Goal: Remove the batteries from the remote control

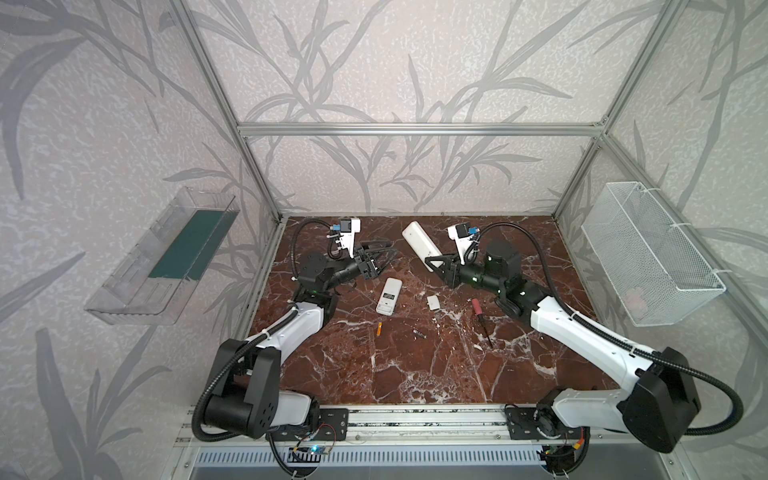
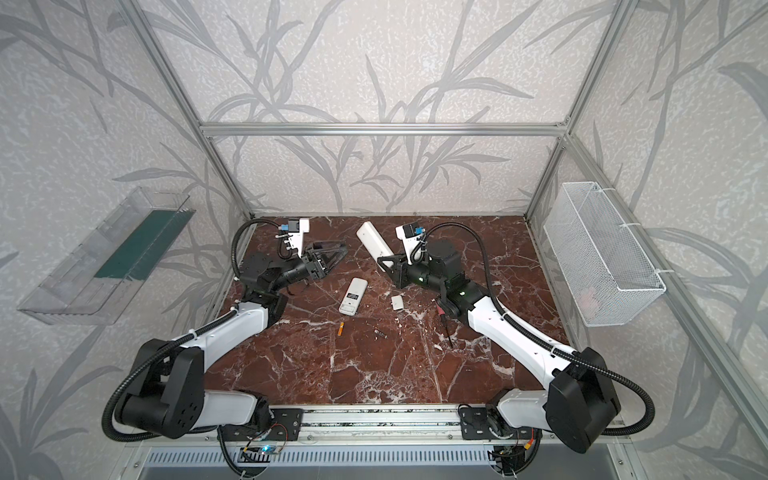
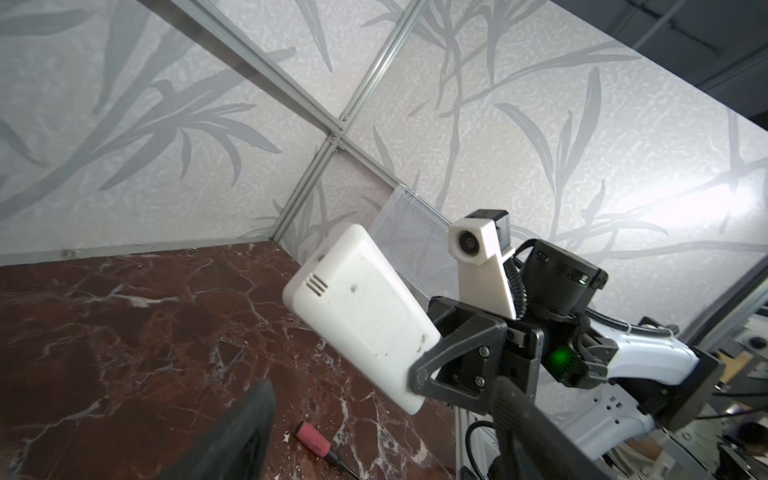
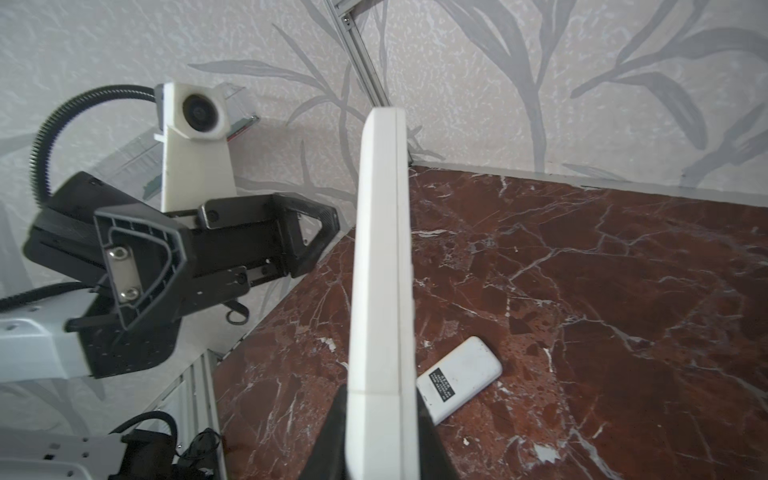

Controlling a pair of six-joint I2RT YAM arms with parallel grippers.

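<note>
Overhead, right gripper (image 1: pixel 432 261) clamped on long remote (image 1: pixel 419 243), raised off table (image 1: pixel 415 374), free end pointing back-left, left gripper (image 1: pixel 384 259) jaws wide, empty, orange battery (image 1: pixel 379 328) lying front-to-back, dark battery (image 1: pixel 419 332) near it, aslant.

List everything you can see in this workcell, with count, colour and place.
large remote: one, white, held up by the right gripper
small remote: one, white, mid-table
orange battery: one, loose on the table
dark battery: one, loose beside it
cover: one, white, right of the small remote
screwdriver: one, pink handle, table right
bin: one, clear, left wall
basket: one, white mesh, right wall
table: one, brown marble
left gripper: black, open, empty
right gripper: black, shut on the large remote
</note>
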